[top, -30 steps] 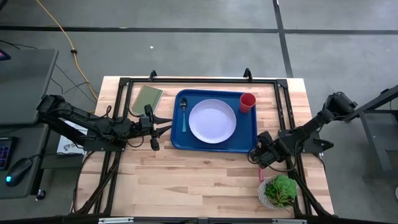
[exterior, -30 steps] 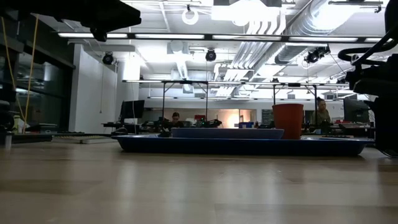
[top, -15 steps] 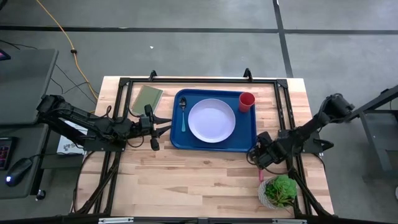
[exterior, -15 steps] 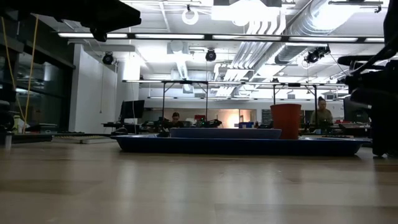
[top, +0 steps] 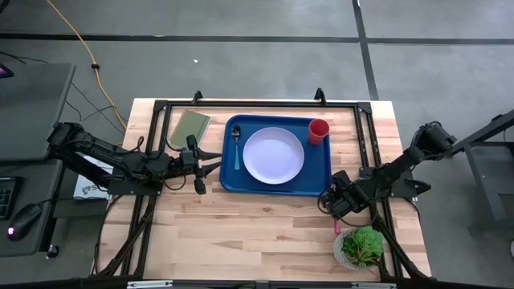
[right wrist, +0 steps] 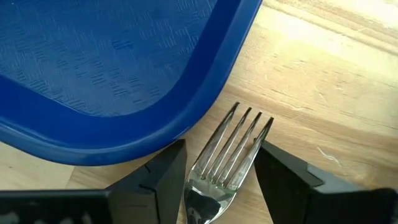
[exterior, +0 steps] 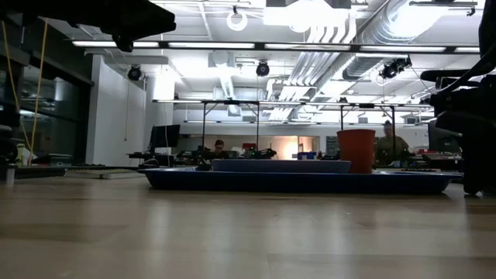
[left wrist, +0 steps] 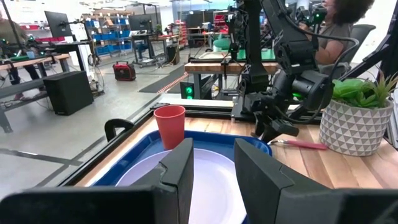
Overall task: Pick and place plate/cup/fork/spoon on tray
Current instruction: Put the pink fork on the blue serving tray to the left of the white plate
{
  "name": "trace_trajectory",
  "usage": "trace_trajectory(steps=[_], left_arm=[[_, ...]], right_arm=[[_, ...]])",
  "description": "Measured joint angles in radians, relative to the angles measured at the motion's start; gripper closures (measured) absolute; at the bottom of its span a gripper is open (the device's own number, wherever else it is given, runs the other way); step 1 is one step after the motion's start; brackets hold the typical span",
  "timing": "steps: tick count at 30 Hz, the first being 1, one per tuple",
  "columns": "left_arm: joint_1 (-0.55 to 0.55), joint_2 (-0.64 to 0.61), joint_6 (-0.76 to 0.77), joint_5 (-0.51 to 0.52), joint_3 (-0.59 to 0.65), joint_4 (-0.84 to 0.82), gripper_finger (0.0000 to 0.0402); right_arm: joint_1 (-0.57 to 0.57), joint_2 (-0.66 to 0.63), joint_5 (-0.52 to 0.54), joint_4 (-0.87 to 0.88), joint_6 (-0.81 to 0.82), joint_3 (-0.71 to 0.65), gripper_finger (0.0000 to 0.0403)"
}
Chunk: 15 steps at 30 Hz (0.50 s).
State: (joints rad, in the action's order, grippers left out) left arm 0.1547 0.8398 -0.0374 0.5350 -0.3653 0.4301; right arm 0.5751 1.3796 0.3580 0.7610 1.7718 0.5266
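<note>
The blue tray (top: pixel 315 175) holds the pale plate (top: pixel 275 156), the red cup (top: pixel 319 131) at its far right corner, and the teal-handled spoon (top: pixel 238 148) along its left side. The pink-handled fork (top: pixel 337 225) lies flat on the table just off the tray's near right corner. My right gripper (right wrist: pixel 224 180) is open and low over the fork, one finger on each side of its neck; the tines (right wrist: pixel 239 137) show between them, near the tray's rim (right wrist: pixel 186 112). My left gripper (top: pixel 215 160) is open and empty at the tray's left edge.
A potted green plant (top: pixel 361 247) stands at the near right, close to the fork's handle end. A flat olive-green rectangle (top: pixel 190 127) lies at the far left. Black frame rails run along the table's left, right and far sides. Bare wood lies in front of the tray.
My right arm has shifted slightly, its gripper settling a little lower over the fork. The fork has stayed in place, but the tray, plate, cup and spoon have shifted slightly to the left.
</note>
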Motion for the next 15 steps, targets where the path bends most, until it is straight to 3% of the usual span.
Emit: trace_trajectory(steps=[10,15], left_arm=[[0.0,0.0,0.0,0.0,0.0,0.0,0.0307],[0.0,0.0,0.0,0.0,0.0,0.0,0.0307]], right_arm=[[0.0,0.0,0.006,0.002,0.003,0.0,0.03],[0.0,0.001,0.006,0.005,-0.014,0.0,0.0316]])
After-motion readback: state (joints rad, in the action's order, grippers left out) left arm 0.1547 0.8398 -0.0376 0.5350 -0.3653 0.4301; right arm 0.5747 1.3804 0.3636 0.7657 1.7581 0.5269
